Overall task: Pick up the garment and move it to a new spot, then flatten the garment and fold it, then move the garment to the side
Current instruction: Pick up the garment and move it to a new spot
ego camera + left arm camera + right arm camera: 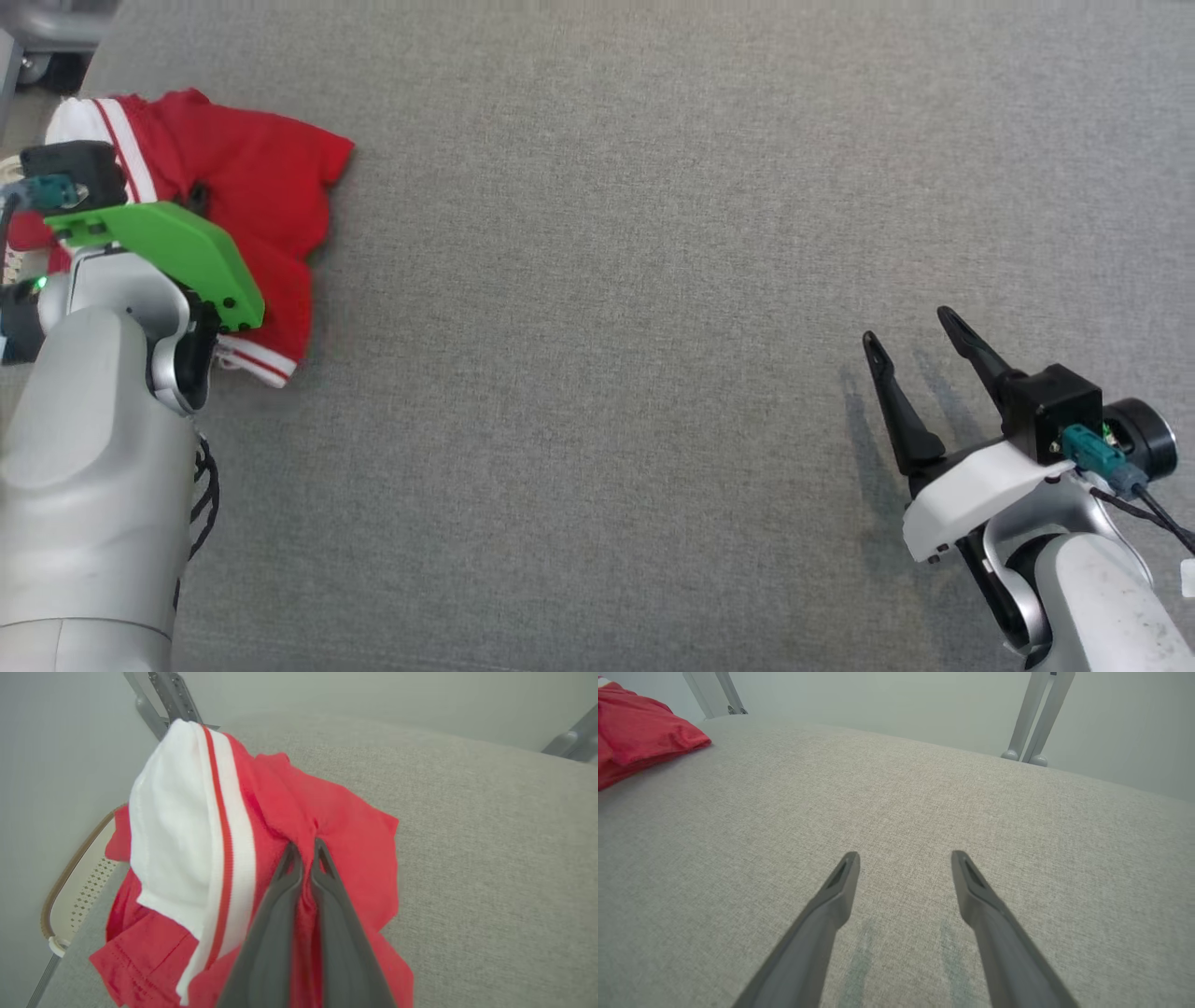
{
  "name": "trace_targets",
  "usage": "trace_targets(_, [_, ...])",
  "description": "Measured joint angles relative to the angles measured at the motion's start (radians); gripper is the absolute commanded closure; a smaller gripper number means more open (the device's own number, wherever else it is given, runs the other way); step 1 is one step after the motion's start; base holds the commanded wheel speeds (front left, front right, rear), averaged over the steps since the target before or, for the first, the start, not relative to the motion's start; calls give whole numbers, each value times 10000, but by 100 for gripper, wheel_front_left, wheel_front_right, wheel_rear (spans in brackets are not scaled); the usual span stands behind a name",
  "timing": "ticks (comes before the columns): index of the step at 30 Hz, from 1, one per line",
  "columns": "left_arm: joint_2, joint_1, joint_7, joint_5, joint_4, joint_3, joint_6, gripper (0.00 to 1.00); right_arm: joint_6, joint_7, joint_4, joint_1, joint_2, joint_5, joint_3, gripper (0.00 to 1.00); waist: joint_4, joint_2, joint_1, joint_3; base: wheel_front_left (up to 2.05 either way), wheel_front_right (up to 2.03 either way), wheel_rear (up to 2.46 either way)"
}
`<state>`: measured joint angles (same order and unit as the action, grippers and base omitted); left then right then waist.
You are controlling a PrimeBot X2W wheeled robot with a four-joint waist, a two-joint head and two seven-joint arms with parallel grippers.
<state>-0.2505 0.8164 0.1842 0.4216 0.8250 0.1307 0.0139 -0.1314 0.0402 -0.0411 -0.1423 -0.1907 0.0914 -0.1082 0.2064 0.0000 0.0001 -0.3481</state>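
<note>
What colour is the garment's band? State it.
Band: white with one red stripe; left wrist view best.

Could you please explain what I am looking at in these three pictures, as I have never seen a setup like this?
This is a two-armed robot working at a grey cloth-covered table. The wide picture comes from a camera on its head, looking down at the work. The other two come from cameras on its wrists, each looking out along that arm's own gripper. A red garment with white striped trim lies crumpled at the table's far left. The left gripper is shut on a fold of the garment. The right gripper is open and holds nothing, over bare table at the right.
</note>
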Motion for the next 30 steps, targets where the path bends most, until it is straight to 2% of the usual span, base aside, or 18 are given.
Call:
trace_targets(8, [-46, 363, 205, -633, -1733, 811, 157, 100, 0, -600, 721, 121, 631, 134, 42, 0, -496, 0, -1, 857, 0, 0, 0])
trace_targets(12, [201, 575, 451, -773, -2980, 1300, 299, 100, 0, -861, 1181, 226, 809, 180, 36, 0, -1063, 0, -1, 1270, 0, 0, 0])
trace_targets(20, [905, 811, 506, -880, -4537, 1956, 403, 100, 0, -1083, 1503, 362, 959, 134, 59, 0, -2159, 0, -1, 1823, 0, 0, 0])
trace_targets(30, [1760, 1150, -291, -412, -5808, 2777, 717, 100, 0, -1260, 1710, 382, 1085, 144, 19, 0, -3565, 0, -1, 2170, 0, 0, 0])
